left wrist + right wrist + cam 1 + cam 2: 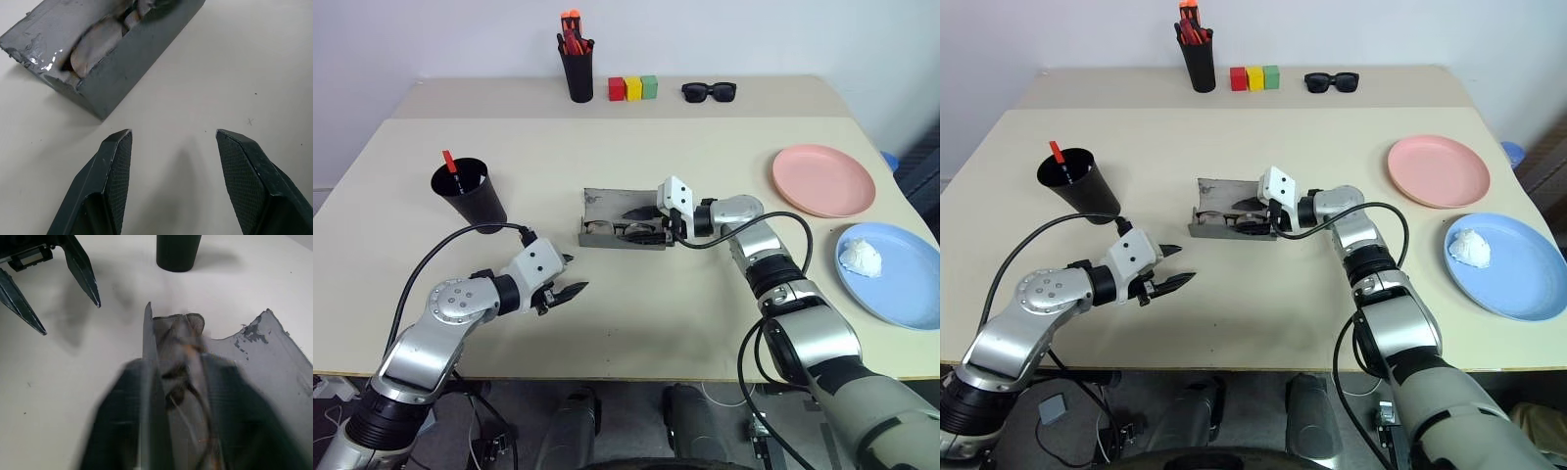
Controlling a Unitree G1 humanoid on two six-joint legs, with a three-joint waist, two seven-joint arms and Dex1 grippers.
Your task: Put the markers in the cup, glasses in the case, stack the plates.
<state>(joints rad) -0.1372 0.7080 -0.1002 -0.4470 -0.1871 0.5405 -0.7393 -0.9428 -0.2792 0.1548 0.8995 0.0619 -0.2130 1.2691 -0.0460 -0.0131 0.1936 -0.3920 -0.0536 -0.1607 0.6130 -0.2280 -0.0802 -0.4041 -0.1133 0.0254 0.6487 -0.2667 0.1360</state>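
So the right gripper (644, 223) sits fingers parted over the open grey case (607, 219), glasses (628, 233) lying lengthwise inside; the left gripper (566, 277), empty and spread, waits nearer the table's front edge.

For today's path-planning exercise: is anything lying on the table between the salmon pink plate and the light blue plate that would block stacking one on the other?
Nothing visible does. The pink plate and the blue plate sit close together on the table, with only bare tabletop between them. A white lump does rest on the blue plate.
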